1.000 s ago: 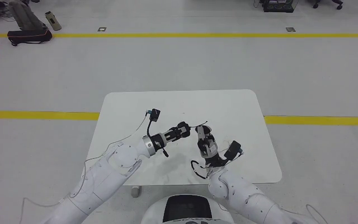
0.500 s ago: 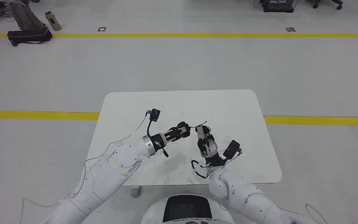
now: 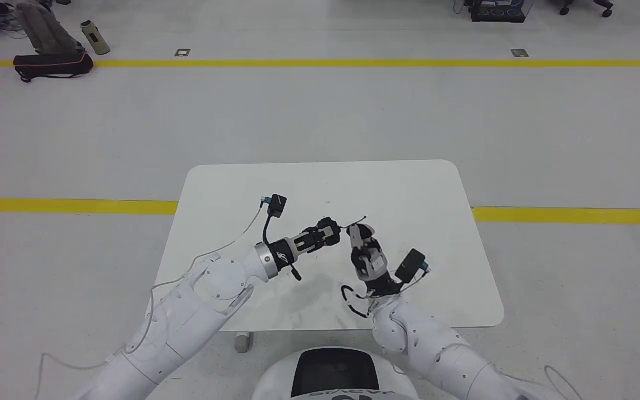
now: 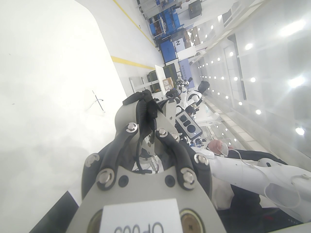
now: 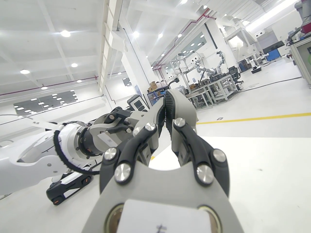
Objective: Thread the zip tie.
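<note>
Over the last second the right gripper (image 3: 357,235) had edged a little toward the left gripper (image 3: 333,230), and the free tail of the thin black plastic zip tie (image 3: 358,220) had shifted with it, while the left arm had kept its place. Both grippers hung close together above the middle of the white rounded bench (image 3: 250,190), the zip tie spanning the small gap between them, clear of the surface. The left gripper was clamped on one end of the strap, and the right gripper's pads were pressed together on the other, a short black stub poking past their tips. The step in hand looked to be lining up tail and head; whether the tip had already entered could not be told. The next move probably called for the right gripper to open and let go of the tie, the left hold staying firm
</note>
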